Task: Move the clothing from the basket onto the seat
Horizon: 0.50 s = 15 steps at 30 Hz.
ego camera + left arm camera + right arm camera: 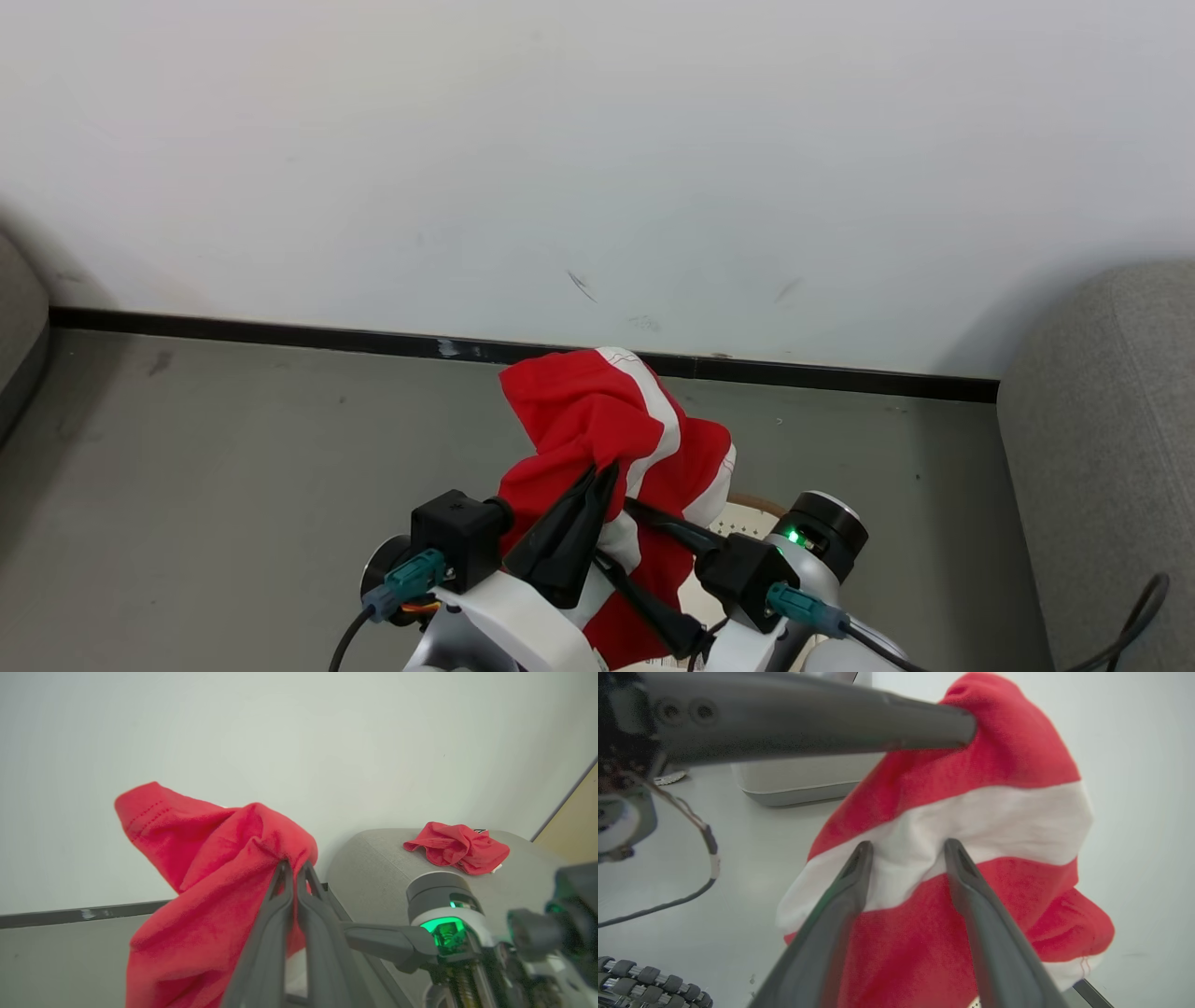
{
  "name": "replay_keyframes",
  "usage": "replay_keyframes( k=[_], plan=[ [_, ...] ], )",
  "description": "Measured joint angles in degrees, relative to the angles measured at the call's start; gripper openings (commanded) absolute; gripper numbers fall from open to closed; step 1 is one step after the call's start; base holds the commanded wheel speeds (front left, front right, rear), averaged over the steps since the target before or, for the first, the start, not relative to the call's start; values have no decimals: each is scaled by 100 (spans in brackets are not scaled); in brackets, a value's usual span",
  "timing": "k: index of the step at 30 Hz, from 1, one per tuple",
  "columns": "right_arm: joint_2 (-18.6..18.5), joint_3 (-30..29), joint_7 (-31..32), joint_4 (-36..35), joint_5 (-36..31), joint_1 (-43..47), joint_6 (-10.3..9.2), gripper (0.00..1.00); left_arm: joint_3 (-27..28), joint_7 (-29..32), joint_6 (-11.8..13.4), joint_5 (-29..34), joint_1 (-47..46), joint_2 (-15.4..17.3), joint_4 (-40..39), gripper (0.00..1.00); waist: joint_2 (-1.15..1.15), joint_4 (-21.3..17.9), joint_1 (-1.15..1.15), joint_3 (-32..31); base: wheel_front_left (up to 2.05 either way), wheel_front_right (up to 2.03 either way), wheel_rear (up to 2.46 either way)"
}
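Two red garments are in sight, and both are best placed by the grey seat (1102, 448). The striped red garment (597, 411) hangs in the air to the left of the seat, well apart from its upholstery and in front of the white wall (597, 140). The left tool (294, 868) is clenched on a bunched fold near the top of this garment. The cloth rises in a peak above the closed tips and drapes down on both sides of them. The right tool (908, 847) is released, with its two fingers spread. Their tips rest against the broad white stripe, lower on the same garment than the left tool's pinch, and no cloth is gripped between them. The second red garment (458, 847) lies crumpled on top of the seat, touching the fabric and clear of both tools. Part of the cream basket (747, 518) shows left of the seat, beneath the hanging garment and just behind the right tool's wrist.
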Motion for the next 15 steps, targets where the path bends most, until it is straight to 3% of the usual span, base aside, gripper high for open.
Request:
replay_keyframes(
  k=[1,2,3,9,15],
  plan=[
    [1,0,0,9,13,0,0,36,-21,35,15,-13,7,1,-45,0,0,8,0,-2,0,0,0],
    [1,0,0,12,15,1,0,14,-36,48,31,-22,19,3,-85,0,0,14,0,-3,0,0,0],
    [1,0,0,12,26,1,0,0,-46,89,51,-33,35,4,-123,0,0,20,0,-4,0,0,0],
    [2,25,0,-62,183,1,0,0,-13,148,198,-34,116,10,-290,0,0,30,0,5,0,0,0],
    [7,-233,1,-218,325,25,0,0,46,198,267,-24,214,58,-435,42,0,-12,0,22,0,0,0]
  ],
)
